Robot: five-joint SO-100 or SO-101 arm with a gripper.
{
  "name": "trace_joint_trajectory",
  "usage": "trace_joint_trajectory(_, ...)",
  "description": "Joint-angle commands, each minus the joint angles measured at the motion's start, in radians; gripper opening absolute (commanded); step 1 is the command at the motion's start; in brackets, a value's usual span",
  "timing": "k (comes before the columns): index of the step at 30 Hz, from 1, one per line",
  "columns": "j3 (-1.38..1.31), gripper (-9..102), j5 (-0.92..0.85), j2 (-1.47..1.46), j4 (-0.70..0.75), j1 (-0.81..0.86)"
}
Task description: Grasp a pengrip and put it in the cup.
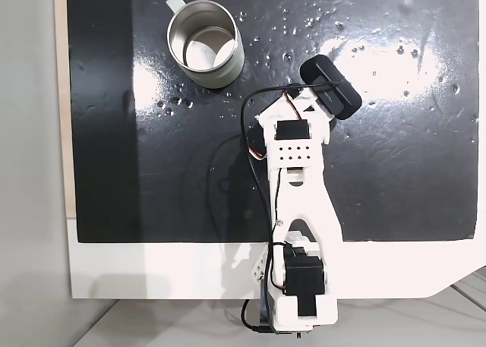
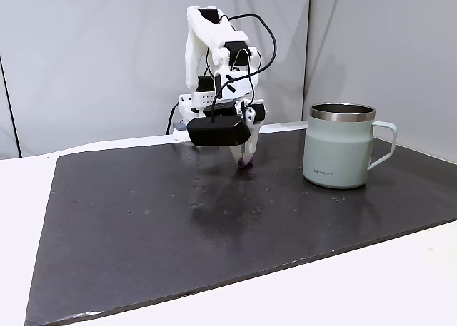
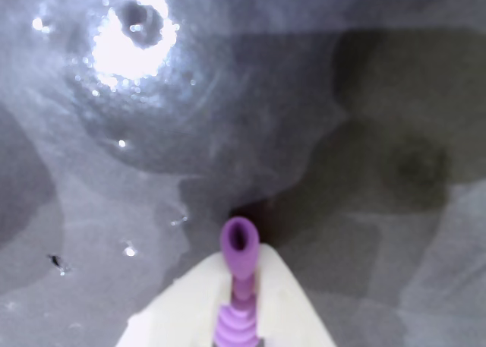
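Gripper [image 2: 246,162] first, in a fixed view from the side: it is pointing straight down at the black mat [image 2: 143,219], its white fingers drawn close together, and a speck of purple, the pengrip [image 2: 245,165], is peeking out at their tips, right at the mat's surface or barely above it; which, I cannot tell. A black camera pod [image 2: 218,131] is riding on the wrist just in front. Off to the right in this view, the cup [image 2: 339,146] is standing upright on the mat, well apart from the fingers, its handle turned to the right.

Moving to a fixed view from above: the white arm [image 1: 298,210] is reaching up from the bottom edge over the mat [image 1: 106,134], and the white wrist [image 1: 332,86] is covering the fingertips, so nothing of the grasp is showing from here. The cup [image 1: 238,64] is sitting at the upper left of the arm, its shiny inside open to the camera and its handle pointing toward the top of the picture.

Now the wrist view: the pengrip [image 3: 238,286] is running up from the bottom edge, ribbed lower down, its open round mouth facing out toward the glossy mat [image 3: 380,96]. White fingers [image 3: 190,309] are pressing in on both sides of it, so the jaws are nearly closed and clamping the pengrip between them.
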Motion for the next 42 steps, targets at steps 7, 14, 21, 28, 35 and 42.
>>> trace_joint_trajectory(7, -0.067, 0, 0.035, 0.249, 0.175, -0.002)
trace_joint_trajectory(14, -0.316, 0, 0.087, 0.433, 0.391, -0.028)
trace_joint_trajectory(21, -0.630, 0, 0.213, 0.387, 0.479, -0.064)
trace_joint_trajectory(28, -0.927, 0, 0.365, 0.193, 0.535, -0.106)
trace_joint_trajectory(35, -1.293, 0, 0.502, -0.095, 0.637, -0.161)
trace_joint_trajectory(42, -1.486, 0, 0.644, -0.250, 0.686, -0.222)
